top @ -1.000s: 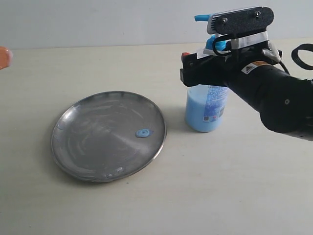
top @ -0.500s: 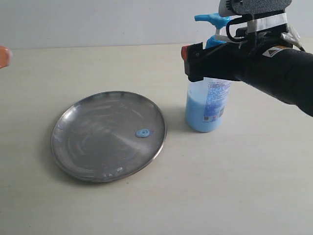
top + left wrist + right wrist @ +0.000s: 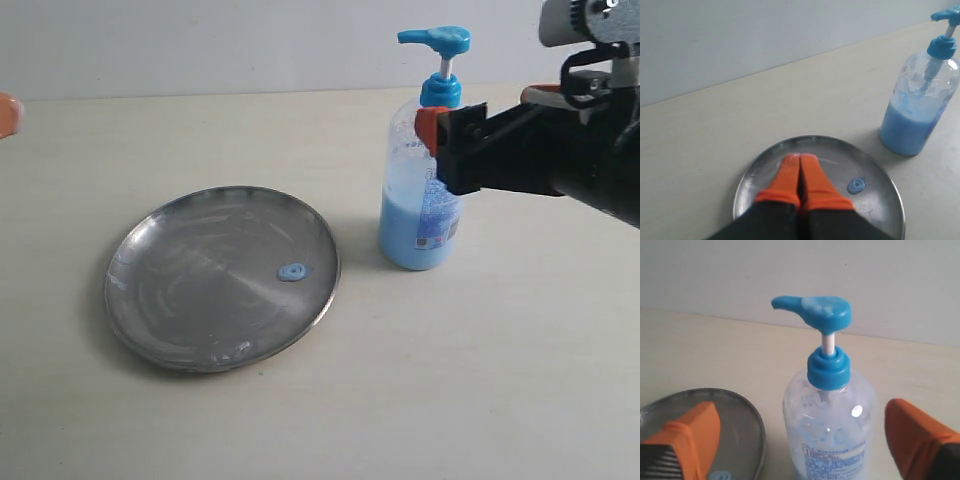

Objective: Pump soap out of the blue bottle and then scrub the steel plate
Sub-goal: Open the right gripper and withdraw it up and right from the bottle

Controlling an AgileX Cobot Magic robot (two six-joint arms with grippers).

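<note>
Nothing can be read: the bottle (image 3: 405, 228) carries a printed label (image 3: 440, 215) (blue and white), but its lettering is too small and blurred.

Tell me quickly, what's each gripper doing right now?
Left gripper: shut, holding nothing.
Right gripper: open, in front of the blue bottle, not gripping.

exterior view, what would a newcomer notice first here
The tall blue bottle with its bright pump stands right of centre, with the right pincer open in front of it, not touching. Left of it lies a wide steel plate with a small blob of soap near its right edge.
</note>
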